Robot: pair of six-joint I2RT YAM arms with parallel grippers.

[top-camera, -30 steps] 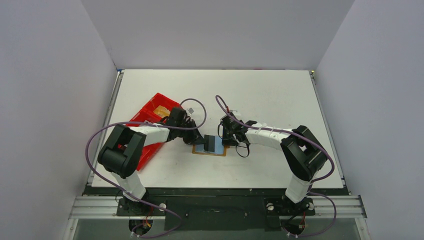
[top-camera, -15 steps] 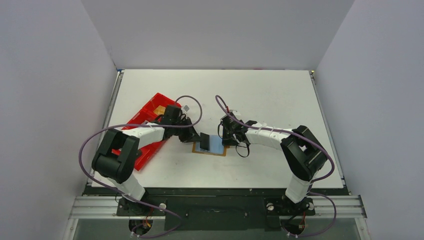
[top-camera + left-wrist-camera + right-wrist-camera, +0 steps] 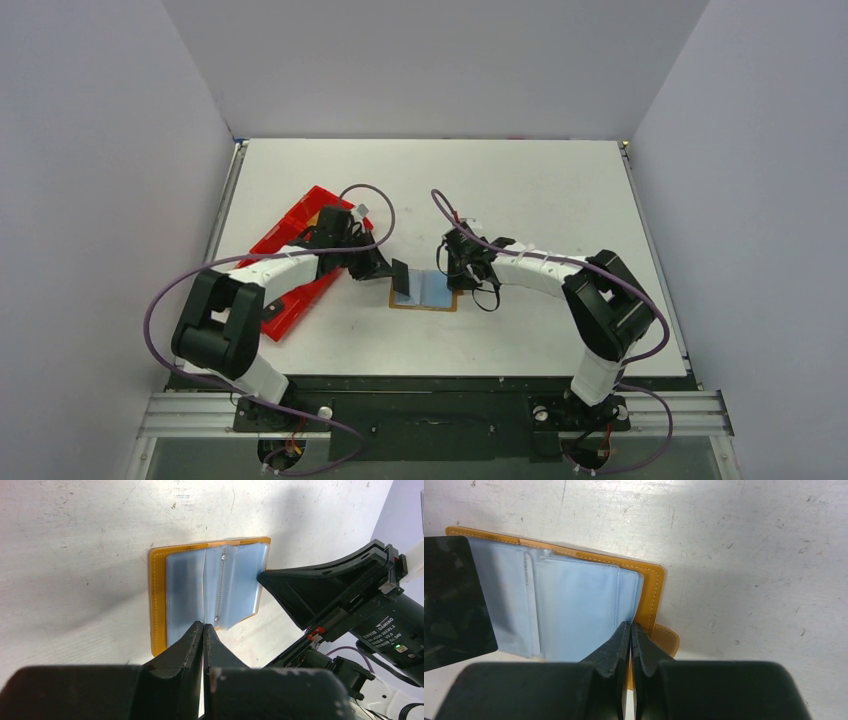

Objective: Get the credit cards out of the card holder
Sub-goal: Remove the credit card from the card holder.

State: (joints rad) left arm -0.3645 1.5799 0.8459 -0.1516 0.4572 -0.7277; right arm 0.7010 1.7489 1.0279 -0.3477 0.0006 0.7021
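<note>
The tan card holder (image 3: 421,306) lies open on the table, its pale blue plastic sleeves (image 3: 574,610) facing up. My left gripper (image 3: 393,274) (image 3: 203,625) is shut on a dark credit card (image 3: 401,279), held on edge over the holder's left side. That card appears as a black rectangle (image 3: 454,600) in the right wrist view and only edge-on in the left wrist view. My right gripper (image 3: 459,282) (image 3: 630,625) is shut, its tips resting on the holder's right edge (image 3: 655,595). One of its fingers (image 3: 300,587) touches the sleeves' right side.
A long red tray (image 3: 283,308) lies at an angle under my left arm, left of the holder. Purple cables loop above both arms. Grey walls enclose the white table (image 3: 540,190) on three sides.
My left gripper has carried the dark card to the left, off the middle of the holder, uncovering the blue sleeves. The right gripper has stayed on the holder's right edge.
</note>
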